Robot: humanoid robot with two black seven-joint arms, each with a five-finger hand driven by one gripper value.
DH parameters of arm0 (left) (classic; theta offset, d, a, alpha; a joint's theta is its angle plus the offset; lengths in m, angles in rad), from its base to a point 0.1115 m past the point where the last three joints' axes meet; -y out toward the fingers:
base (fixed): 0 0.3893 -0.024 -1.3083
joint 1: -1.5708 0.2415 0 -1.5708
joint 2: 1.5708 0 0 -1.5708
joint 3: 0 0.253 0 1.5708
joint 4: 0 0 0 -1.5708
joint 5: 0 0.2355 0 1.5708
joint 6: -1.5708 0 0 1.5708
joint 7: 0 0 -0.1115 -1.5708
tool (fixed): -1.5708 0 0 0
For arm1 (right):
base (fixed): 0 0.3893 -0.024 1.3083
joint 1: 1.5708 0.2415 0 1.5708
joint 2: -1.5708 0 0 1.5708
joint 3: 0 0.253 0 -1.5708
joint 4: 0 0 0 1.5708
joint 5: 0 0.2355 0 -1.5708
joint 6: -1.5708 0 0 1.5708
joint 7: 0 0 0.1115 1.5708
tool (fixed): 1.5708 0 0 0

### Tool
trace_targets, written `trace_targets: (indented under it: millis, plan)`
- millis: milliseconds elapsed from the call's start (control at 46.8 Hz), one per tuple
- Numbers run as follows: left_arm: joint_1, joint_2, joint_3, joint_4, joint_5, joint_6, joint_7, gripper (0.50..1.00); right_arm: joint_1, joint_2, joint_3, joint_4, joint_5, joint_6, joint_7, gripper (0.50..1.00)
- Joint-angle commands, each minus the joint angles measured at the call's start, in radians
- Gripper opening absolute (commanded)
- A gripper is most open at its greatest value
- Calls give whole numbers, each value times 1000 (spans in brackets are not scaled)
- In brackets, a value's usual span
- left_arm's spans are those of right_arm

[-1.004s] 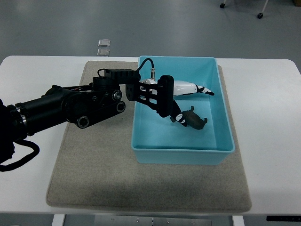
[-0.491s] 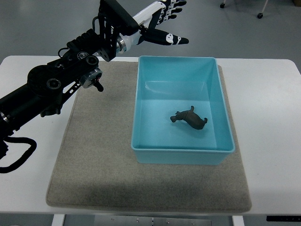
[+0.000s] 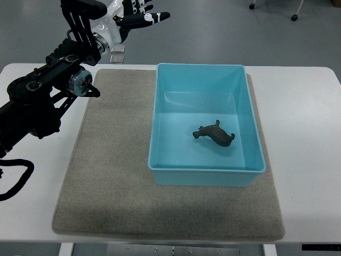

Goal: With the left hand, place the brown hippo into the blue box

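The small dark brown toy hippo [image 3: 214, 134] lies on the floor of the rectangular light blue plastic box [image 3: 250, 112], toward the four o'clock part of the box's interior, with its head pointing toward nine o'clock and its body angled down to the right. Nothing touches it, and it sits apart from all four walls, nearest the right-hand wall.

The blue box rests on a flat grey-beige felt mat [image 3: 106, 181], occupying the mat's right half from roughly twelve to four o'clock. The mat lies on a white rectangular table [image 3: 301, 160], whose bare surface shows at three and nine o'clock.

The robot's left hand [image 3: 133, 16], white with black joints, is raised at about eleven o'clock of the view, well apart from the box and beyond the table's far edge. Its fingers [image 3: 154, 17] are spread and extended toward three o'clock, holding nothing. The black left arm [image 3: 48, 93] runs from it down to the left edge at nine o'clock.

Two small clear square pieces [image 3: 117, 53] lie on the grey floor just past the table's far edge.
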Motion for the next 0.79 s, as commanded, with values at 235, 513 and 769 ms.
trace_targets:
  millis: [235,513,769]
  plan:
    - [38,5,-23,108,-308,62,0,994,0,0,0,0,0,0,1,936]
    - [87,-8,-210,142,-343,92,0,994,0,0,0,0,0,0,1,936]
    - [166,-20,-253,133,-363,13,-2,996,0,0,0,0,0,0,1,936]
